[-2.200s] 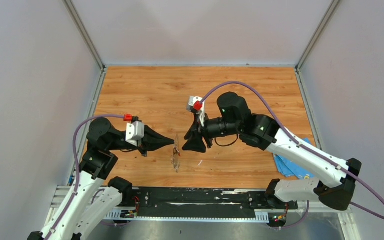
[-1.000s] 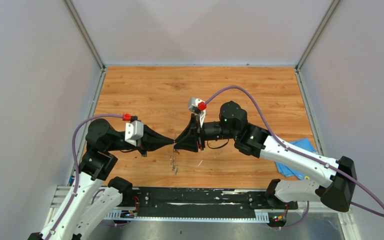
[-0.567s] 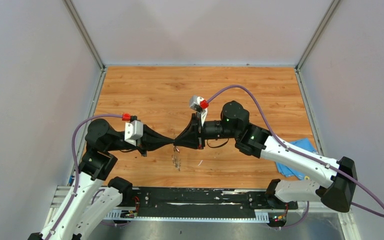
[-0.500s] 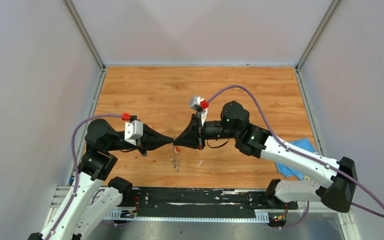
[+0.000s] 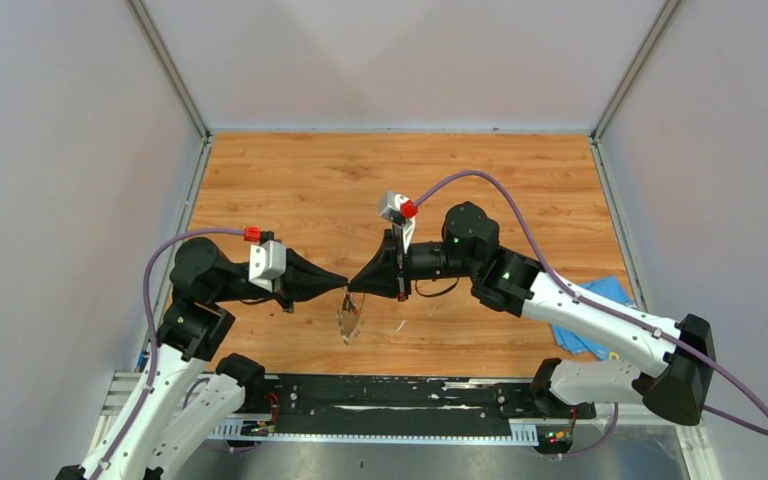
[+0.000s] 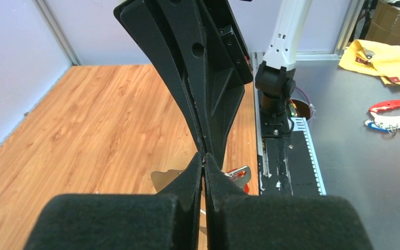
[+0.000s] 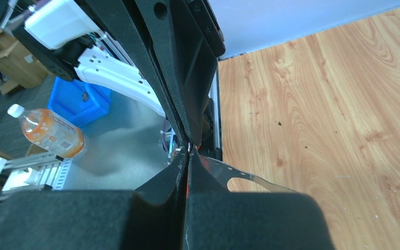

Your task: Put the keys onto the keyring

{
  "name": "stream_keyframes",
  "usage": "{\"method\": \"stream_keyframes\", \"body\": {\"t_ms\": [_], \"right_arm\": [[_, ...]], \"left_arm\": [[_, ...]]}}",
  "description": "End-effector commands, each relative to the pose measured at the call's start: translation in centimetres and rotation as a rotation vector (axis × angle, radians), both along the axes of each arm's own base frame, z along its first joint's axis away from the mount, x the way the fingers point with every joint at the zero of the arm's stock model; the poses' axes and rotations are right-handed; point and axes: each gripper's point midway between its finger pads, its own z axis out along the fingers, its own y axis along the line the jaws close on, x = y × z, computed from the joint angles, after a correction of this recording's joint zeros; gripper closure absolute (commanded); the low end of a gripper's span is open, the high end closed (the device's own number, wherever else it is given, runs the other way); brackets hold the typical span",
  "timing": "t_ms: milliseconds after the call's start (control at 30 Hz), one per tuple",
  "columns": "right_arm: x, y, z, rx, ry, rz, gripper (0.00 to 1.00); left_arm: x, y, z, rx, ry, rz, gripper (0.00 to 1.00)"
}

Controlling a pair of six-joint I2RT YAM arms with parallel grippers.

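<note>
My two grippers meet tip to tip above the near middle of the table. The left gripper is shut on the top of the keyring, a thin grey metal ring that hangs below the tips. The right gripper is shut, with a sliver of the red key between its fingers. The ring's toothed band curves away right of those fingers. In the left wrist view the ring shows behind my fingers, and the red key lies against it. The blue key is out of view.
A blue cloth lies at the table's right near edge under the right arm. A thin white sliver rests on the wood just right of the hanging ring. The black rail runs along the near edge.
The right gripper's jaws have closed at the left gripper's tip. The hanging ring has turned and now shows wider from above. The left arm has stayed where it was.
</note>
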Motion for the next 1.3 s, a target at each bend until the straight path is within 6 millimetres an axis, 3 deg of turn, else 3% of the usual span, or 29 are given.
{"method": "stream_keyframes", "body": {"t_ms": [0,133,300,500,767,1033,1267], "right_arm": [[0.2,-1.2,1.2,-0.029,-0.062,-0.023,1.00],[0.0,-2.3,0.6,-0.174,-0.098,0.005,1.00],[-0.7,-3.0,-1.4,-0.343,-0.116,0.081,1.00],[-1.5,-2.9,-2.4,-0.488,-0.172,0.155,1.00],[-1.7,-2.0,-1.1,-0.484,-0.198,0.180,1.00],[-1.7,-1.2,-0.8,-0.520,-0.157,0.205,1.00],[-1.7,-0.9,-0.4,-0.519,-0.143,0.207,1.00]], "left_arm": [[-0.5,0.0,1.0,-0.013,-0.027,-0.014,1.00],[-1.0,-0.1,-0.7,0.047,0.016,-0.063,0.69],[-0.8,-0.2,-2.0,0.131,0.066,-0.114,0.58],[-0.5,-0.7,-1.6,0.162,0.105,-0.177,0.58],[-1.8,-0.8,-2.1,0.149,0.167,-0.267,0.65],[-1.3,-1.0,-2.3,0.166,0.158,-0.224,0.65],[-1.4,-0.8,-2.5,0.184,0.135,-0.212,0.77]]}}
